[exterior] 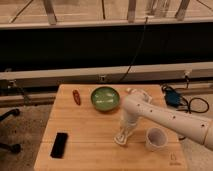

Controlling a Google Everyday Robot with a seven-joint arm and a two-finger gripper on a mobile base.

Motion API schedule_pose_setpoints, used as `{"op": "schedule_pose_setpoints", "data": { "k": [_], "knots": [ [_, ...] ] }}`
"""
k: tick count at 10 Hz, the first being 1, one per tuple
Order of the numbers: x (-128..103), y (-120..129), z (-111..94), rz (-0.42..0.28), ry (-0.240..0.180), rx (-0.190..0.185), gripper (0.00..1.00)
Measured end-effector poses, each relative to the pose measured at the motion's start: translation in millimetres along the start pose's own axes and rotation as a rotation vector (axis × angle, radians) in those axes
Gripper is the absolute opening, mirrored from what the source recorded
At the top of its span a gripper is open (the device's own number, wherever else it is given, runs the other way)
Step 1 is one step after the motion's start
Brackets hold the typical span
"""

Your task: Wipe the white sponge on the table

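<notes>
Looking down from the camera view, one frame, taken from above and in front of the work area:

Surface: a light-brown butcher-block surface, roughly square, its plank strips running left to right, set before a dark wall and a pale rail.

Arm: a white robot arm enters from the right edge and bends down toward the middle of the surface, right of centre.

End effector: the end effector points downward and meets the surface just left of the white cup, below the green bowl.

Grip: its fingers close around the white sponge, pressing it against the wood.

White sponge: the white sponge is a small cream block under the end effector, flat on the surface, partly hidden by the fingers.

White cup: a round white cup stands upright just right of the sponge, near but apart from it.

Green bowl: a green bowl sits at the back centre of the surface, well apart from the sponge.

Red item: a small narrow red object lies left of the bowl, near the back edge; its kind cannot be told.

Black item: a flat black rectangular device lies near the front left corner.

White packet: a pale packet shows at the back, just right of the bowl, partly behind the arm.

Off the surface: a blue object and dark cables lie to the right.
</notes>
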Motion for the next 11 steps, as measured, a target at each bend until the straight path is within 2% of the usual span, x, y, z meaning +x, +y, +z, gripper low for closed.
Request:
{"op": "schedule_pose_setpoints", "data": {
  "k": [2,4,11],
  "knots": [
    [11,8,-1,-0.003,-0.006,-0.004,0.0],
    [17,5,-1,0.006,-0.015,-0.01,0.0],
    [18,7,3,-0.006,-0.022,-0.018,0.0]
  ]
}}
